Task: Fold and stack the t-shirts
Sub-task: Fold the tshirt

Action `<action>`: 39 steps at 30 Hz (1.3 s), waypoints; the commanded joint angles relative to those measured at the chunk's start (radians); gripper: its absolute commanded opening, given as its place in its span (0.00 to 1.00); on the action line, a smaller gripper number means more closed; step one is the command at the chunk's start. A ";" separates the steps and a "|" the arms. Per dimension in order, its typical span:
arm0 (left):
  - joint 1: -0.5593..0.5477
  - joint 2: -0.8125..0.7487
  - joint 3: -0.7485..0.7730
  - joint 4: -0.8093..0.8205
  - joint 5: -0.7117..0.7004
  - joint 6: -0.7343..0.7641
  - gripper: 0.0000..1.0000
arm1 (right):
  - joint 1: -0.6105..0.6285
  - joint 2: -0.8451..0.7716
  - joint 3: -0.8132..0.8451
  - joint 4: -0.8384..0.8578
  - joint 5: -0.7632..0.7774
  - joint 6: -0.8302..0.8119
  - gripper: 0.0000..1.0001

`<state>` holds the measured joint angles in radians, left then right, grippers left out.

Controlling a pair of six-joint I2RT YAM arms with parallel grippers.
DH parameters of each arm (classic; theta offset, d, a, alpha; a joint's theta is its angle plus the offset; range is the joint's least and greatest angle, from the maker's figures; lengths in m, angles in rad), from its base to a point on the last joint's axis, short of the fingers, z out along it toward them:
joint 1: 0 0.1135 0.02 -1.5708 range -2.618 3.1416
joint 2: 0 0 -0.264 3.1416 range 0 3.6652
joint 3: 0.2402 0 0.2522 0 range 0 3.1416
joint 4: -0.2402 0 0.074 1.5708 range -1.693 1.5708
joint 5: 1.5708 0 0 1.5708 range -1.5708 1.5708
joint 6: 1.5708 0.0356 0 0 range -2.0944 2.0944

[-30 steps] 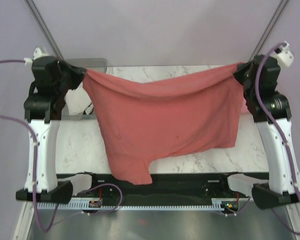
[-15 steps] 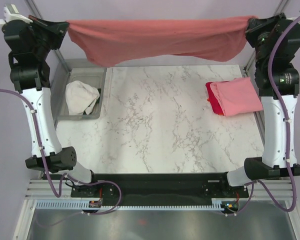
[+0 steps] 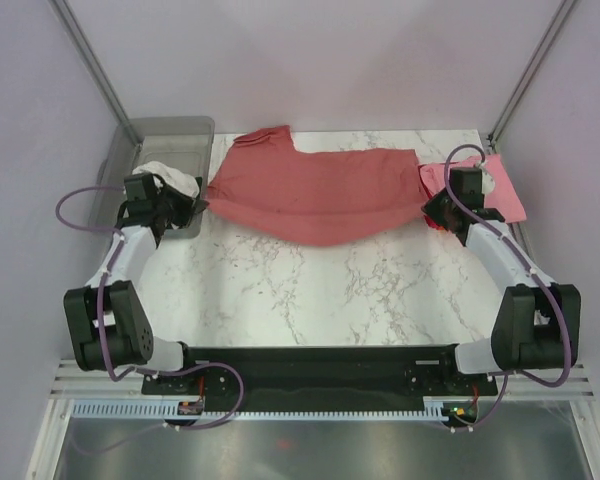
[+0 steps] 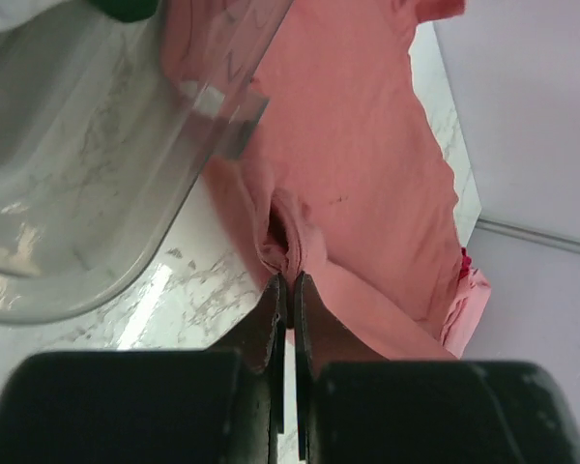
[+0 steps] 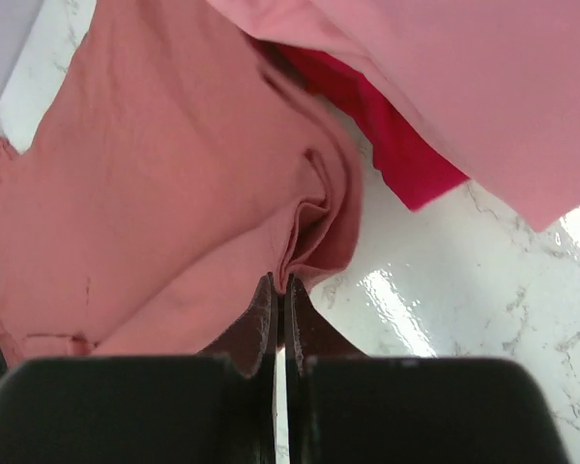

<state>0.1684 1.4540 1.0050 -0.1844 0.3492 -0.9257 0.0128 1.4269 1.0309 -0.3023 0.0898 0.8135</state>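
Note:
The dusty salmon-red t-shirt (image 3: 315,185) lies partly spread across the far part of the marble table (image 3: 310,290), its near edge still held up. My left gripper (image 3: 198,206) is shut on a pinch of its left corner (image 4: 282,249), close to the bin's rim. At the shirt's right corner (image 5: 309,237) my right gripper (image 3: 430,208) is shut on a bunched fold. Behind that corner a light pink t-shirt (image 3: 500,185) lies folded on top of a bright red one (image 5: 391,135), whose edge peeks out underneath.
A clear plastic bin (image 3: 170,135) stands at the far left with a white cloth (image 3: 170,182) in it; its rim (image 4: 188,126) is close to my left gripper. Metal frame posts (image 3: 90,75) rise at the back corners.
Both arms have come down from high up, where they held the salmon-red shirt stretched in the air. The shirt's far part now lies on the table, near corners still pinched in the air.

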 commanded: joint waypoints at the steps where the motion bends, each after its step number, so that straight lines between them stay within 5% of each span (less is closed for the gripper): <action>1: 0.006 -0.135 -0.094 0.171 0.028 0.051 0.02 | -0.007 -0.089 -0.110 0.153 -0.010 -0.023 0.00; 10: 0.005 -0.357 -0.380 0.123 -0.027 0.143 0.02 | -0.008 -0.226 -0.379 0.172 0.016 -0.051 0.00; 18: 0.006 -0.656 -0.523 -0.074 -0.140 0.200 0.02 | -0.007 -0.457 -0.500 0.043 0.091 -0.085 0.00; 23: 0.006 -0.725 -0.594 -0.170 -0.271 0.196 0.06 | -0.007 -0.491 -0.543 -0.020 0.090 -0.079 0.11; 24: 0.006 -0.728 -0.601 -0.171 -0.277 0.180 0.09 | -0.007 -0.494 -0.546 -0.032 0.094 -0.077 0.16; 25: 0.006 -0.722 -0.615 -0.174 -0.270 0.170 0.13 | -0.007 -0.496 -0.554 -0.040 0.097 -0.079 0.43; 26: 0.008 -0.716 -0.618 -0.179 -0.266 0.160 0.31 | -0.007 -0.497 -0.558 -0.044 0.100 -0.082 0.51; 28: 0.006 -0.690 -0.620 -0.197 -0.263 0.137 0.84 | -0.008 -0.519 -0.566 -0.063 0.119 -0.083 0.67; 35: 0.003 -0.747 -0.579 -0.214 -0.231 0.194 0.91 | -0.007 -0.586 -0.516 -0.069 0.142 -0.158 0.68; 39: -0.006 -0.773 -0.531 -0.187 -0.190 0.243 0.92 | -0.007 -0.485 -0.436 -0.035 0.038 -0.233 0.59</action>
<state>0.1680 0.7033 0.4011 -0.4118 0.1207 -0.7597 0.0090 0.8822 0.5091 -0.3809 0.1856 0.6552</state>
